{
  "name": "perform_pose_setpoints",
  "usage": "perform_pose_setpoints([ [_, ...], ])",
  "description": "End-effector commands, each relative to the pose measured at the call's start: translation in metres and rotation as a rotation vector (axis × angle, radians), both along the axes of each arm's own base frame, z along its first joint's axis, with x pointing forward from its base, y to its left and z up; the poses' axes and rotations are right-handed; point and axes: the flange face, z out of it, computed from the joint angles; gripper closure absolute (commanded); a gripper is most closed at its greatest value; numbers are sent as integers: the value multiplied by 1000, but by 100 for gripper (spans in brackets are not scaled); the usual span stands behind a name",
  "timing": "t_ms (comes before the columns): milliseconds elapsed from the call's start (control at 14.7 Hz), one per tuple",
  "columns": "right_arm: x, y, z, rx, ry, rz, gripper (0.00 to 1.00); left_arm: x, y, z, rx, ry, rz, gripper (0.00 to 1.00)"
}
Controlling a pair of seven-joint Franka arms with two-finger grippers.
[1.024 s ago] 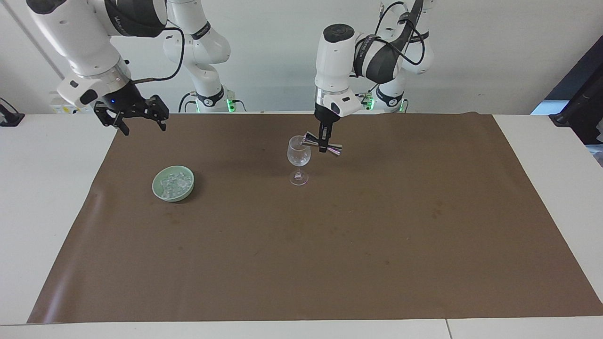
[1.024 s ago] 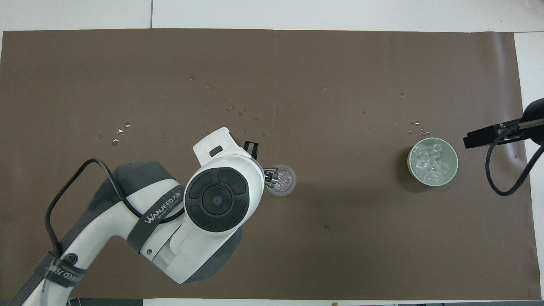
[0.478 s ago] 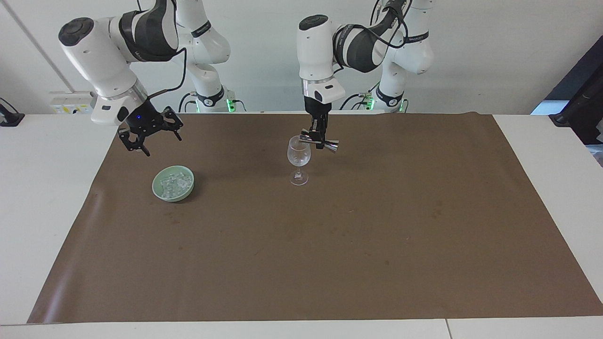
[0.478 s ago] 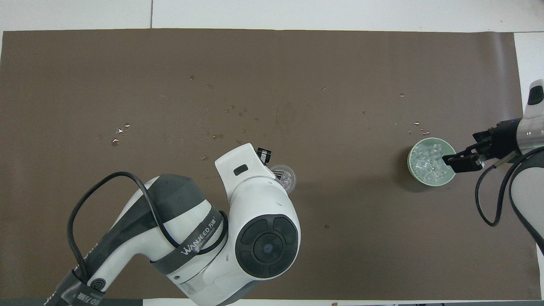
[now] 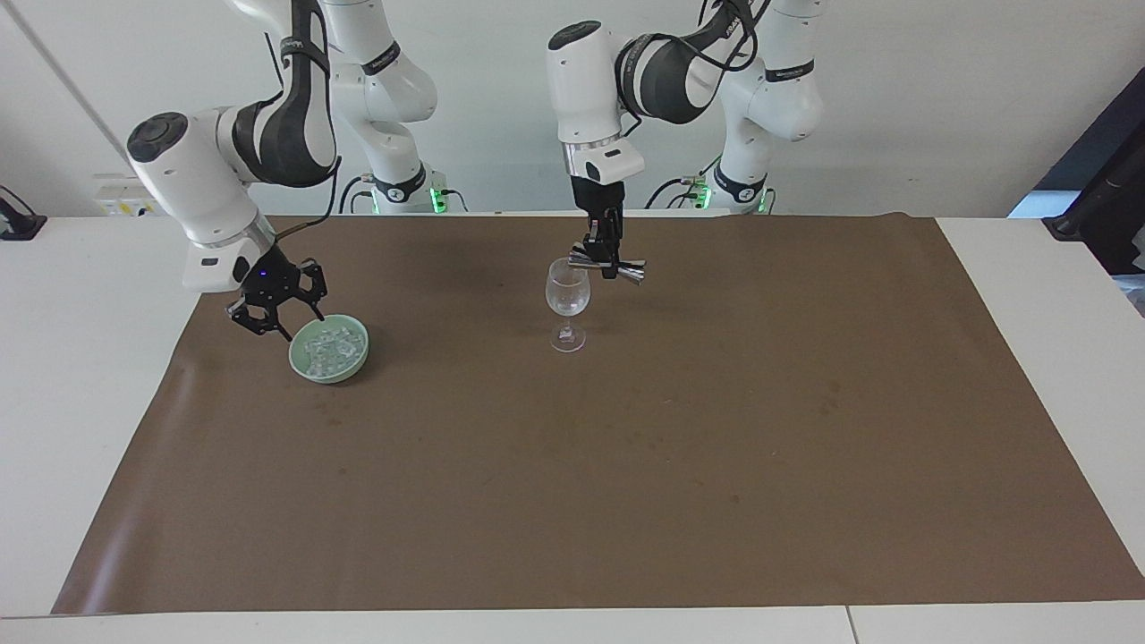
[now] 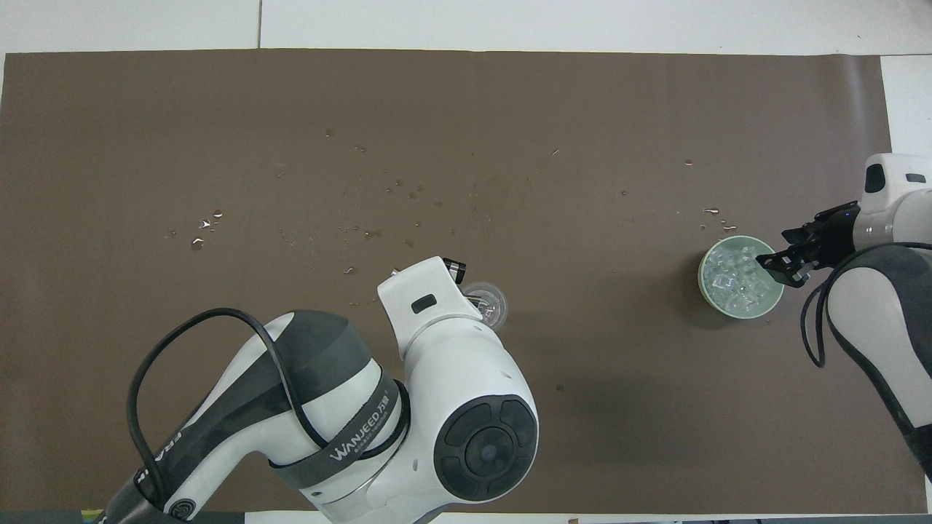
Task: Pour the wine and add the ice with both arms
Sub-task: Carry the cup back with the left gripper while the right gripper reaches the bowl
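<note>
Many ice (image 5: 327,348) cubes under right gripper (image 5: 302,326)

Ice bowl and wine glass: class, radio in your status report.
Left hand shut on measuring cup over wine glass. Right hand at ice in green bowl. Nothing blocking.

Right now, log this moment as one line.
left tool: shut on jigger, over wine glass | right tool: at bowl of ice | ice: not yet in glass
</note>
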Motion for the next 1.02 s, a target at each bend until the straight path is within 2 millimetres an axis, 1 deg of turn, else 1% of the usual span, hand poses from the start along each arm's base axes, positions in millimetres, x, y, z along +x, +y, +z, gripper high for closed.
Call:
perform_pose_setpoints([
  [0, -13, 6, -22, 6, -33, 10, 46, 0, 1, 10, 6, -13, 18, 100],
  [136, -19, 7, -37, 2, -36, -4, 46, 4, 4, 12, -9, 9, 41, 100],
  [205, -21, 14, -43, -2, -50, 2, 46, 10, 7, 13, -35, 28, 62, 100],
  [273, -25, 18, -50, -5, -55, 5, 46, 16, 15, 17, -73, 55, 83, 100],
  [341, -29, 17, -57, -6, -50, -1, 46, 26, 25, 19, -109, 88, 112, 100],
  [478, -31, 17, -65, 0, -52, -11, 46, 43, 41, 21, -191, 141, 141, 100],
  [614, -36, 21, -72, 16, -45, -23, 46, 71, 71, 24, -297, 219, 176, 100],
  [751, -38, 21, -74, 16, -40, -21, 46, 98, 108, 23, -410, 309, 171, 100],
  [955, -47, 21, -82, 10, -48, -21, 46, 133, 170, 16, -561, 363, 242, 100],
])
